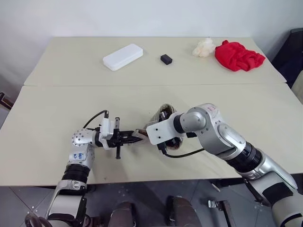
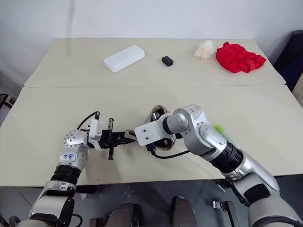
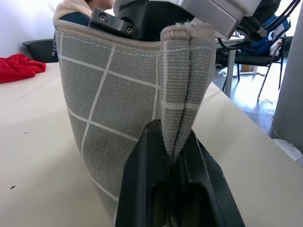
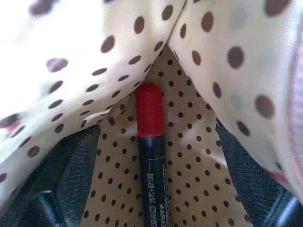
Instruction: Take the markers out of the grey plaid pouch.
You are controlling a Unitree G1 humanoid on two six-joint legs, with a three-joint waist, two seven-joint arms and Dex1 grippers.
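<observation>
The left tool [image 1: 134, 136] is squeezed tight on one end of the grey plaid pouch [image 3: 118, 109], holding it up off the tabletop [image 1: 47, 123]. The right tool [image 4: 151, 198] is inside with its fingers wide apart around the dark marker [image 4: 151, 156] with the red tip, not gripping yet. It should close gently on the marker's middle, missing the dotted lining, and pull straight out.

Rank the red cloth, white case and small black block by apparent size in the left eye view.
1. red cloth: clearly largest.
2. white case: in between.
3. small black block: clearly smallest.
</observation>
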